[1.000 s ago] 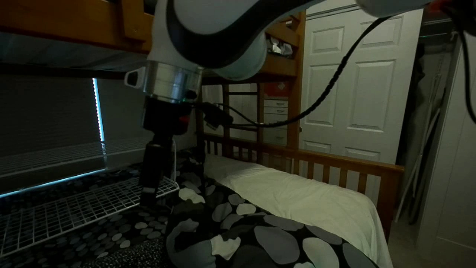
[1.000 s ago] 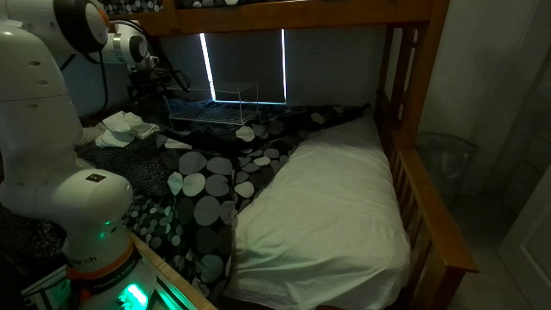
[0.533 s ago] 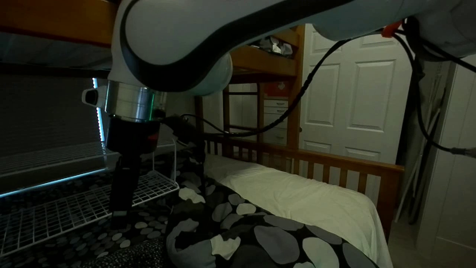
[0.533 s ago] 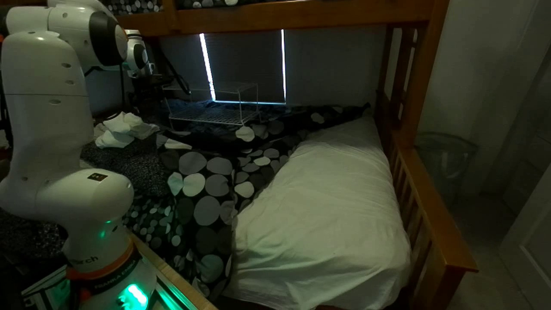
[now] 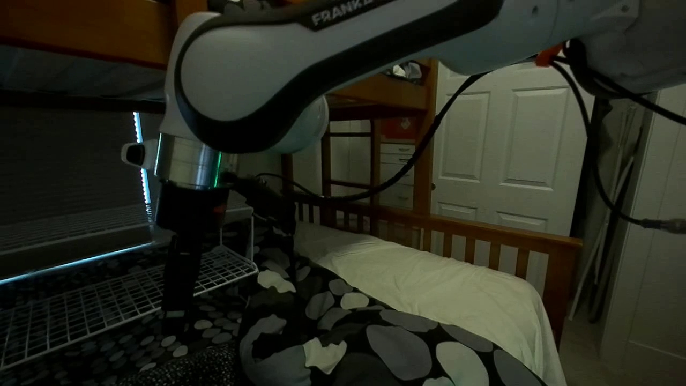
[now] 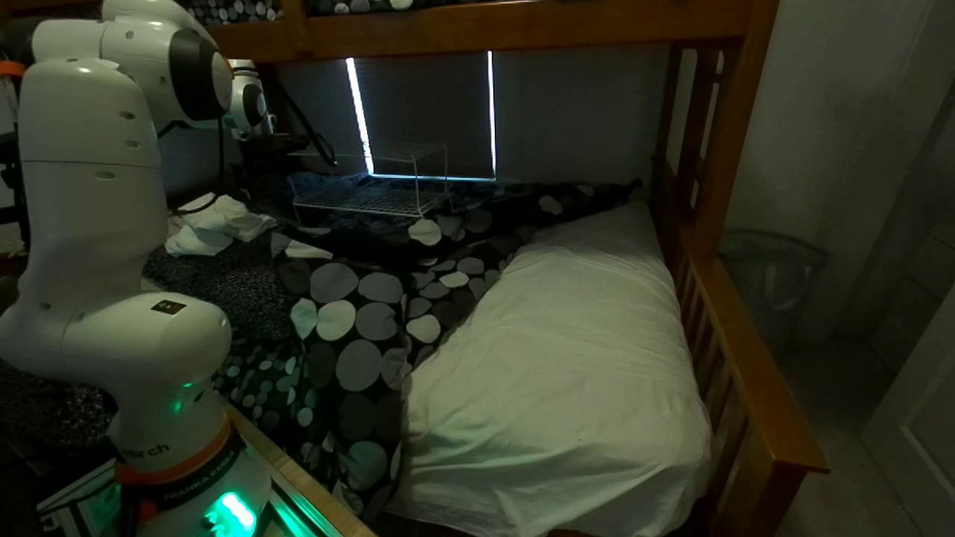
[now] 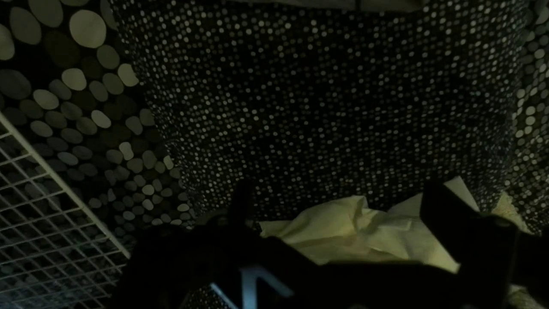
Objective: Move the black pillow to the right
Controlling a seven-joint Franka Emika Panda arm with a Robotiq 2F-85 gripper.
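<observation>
The black pillow, with fine white speckles, fills the middle of the wrist view (image 7: pixel 326 94). It (image 6: pixel 224 294) shows in both exterior views, partly at the bottom edge (image 5: pixel 187 370) and partly behind the arm's base. My gripper (image 7: pixel 337 193) is open, its two dark fingers wide apart over the pillow's edge, where a crumpled white cloth (image 7: pixel 356 227) lies between them in the picture. In an exterior view the gripper (image 5: pixel 176 324) points down above the bed, beside the wire rack. Whether the fingertips touch the pillow cannot be told; the picture is dark.
A white wire rack (image 5: pixel 123 305) stands on the bed close to the gripper. The pebble-blotched bedspread (image 6: pixel 358 321) lies bunched beside the cream sheet (image 6: pixel 567 358). The wooden upper bunk (image 6: pixel 522 30) hangs over the arm. The white cloth (image 6: pixel 213 224) lies on the pillow.
The gripper has moved left and down in an exterior view, mostly in the first half second, and the arm has swung over with it. The pillow and cloth look unmoved.
</observation>
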